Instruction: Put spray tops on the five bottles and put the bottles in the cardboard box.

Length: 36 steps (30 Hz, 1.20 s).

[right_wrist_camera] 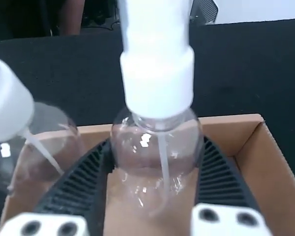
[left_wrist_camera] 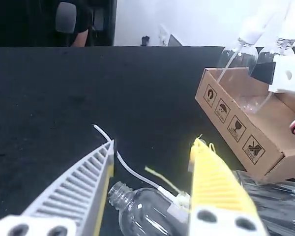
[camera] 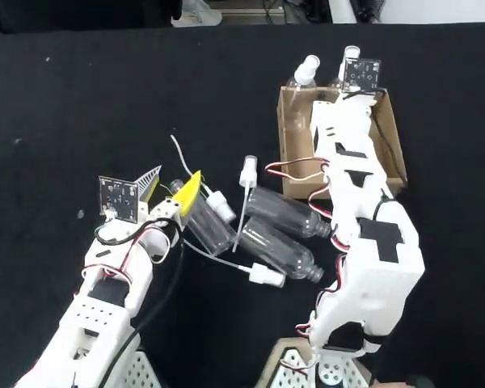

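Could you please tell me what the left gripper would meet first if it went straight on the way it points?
Most likely the bare black table well ahead, as it would pass over the uncapped clear plastic bottle; a thin white spray tube lies just beyond the bottle, though depth is unclear.

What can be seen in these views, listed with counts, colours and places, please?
cardboard box: one, brown, far right on the table.
capped bottles: two, clear with white spray tops, upright in the box.
uncapped bottles: three, clear, lying mid-table in front of the box.
loose spray tops: three, white with tubes, among the lying bottles.
table: one, black.
left end effector: one, grey and yellow, open above one lying bottle.
right end effector: one, black, shut on one capped bottle.
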{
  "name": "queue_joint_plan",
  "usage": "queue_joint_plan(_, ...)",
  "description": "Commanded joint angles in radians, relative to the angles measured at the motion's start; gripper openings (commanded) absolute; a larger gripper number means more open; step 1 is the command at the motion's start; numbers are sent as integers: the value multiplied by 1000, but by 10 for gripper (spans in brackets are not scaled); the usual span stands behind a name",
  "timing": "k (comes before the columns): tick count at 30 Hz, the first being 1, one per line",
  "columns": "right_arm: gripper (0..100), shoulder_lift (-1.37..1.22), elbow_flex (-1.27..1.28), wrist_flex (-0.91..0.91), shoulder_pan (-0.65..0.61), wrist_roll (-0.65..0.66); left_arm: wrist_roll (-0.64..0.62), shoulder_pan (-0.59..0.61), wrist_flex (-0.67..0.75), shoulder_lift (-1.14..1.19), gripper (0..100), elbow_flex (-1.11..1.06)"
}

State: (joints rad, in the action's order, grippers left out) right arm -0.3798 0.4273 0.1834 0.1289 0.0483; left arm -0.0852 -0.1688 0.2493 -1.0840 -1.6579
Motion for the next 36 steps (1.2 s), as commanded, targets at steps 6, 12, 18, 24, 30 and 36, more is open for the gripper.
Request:
queue_joint_plan(6,166,48,16,-6,-9,5,11,-13,28,-12,242,-4)
queue_joint_plan(12,168,140,91,-32,-17,5,11,-13,28,-12,242,-4)
queue_joint_plan(18,168,140,91,-32,-17,2,11,-13,28,-12,242,-4)
queue_joint_plan(24,294,140,93,-37,-17,-2,11,-13,28,-12,242,-4)
queue_joint_plan(30,349,147,101,-38,-17,-2,25,-13,28,-12,242,-4)
queue_joint_plan(36,349,168,124,-40,-17,-2,68,-16,28,-12,242,-5)
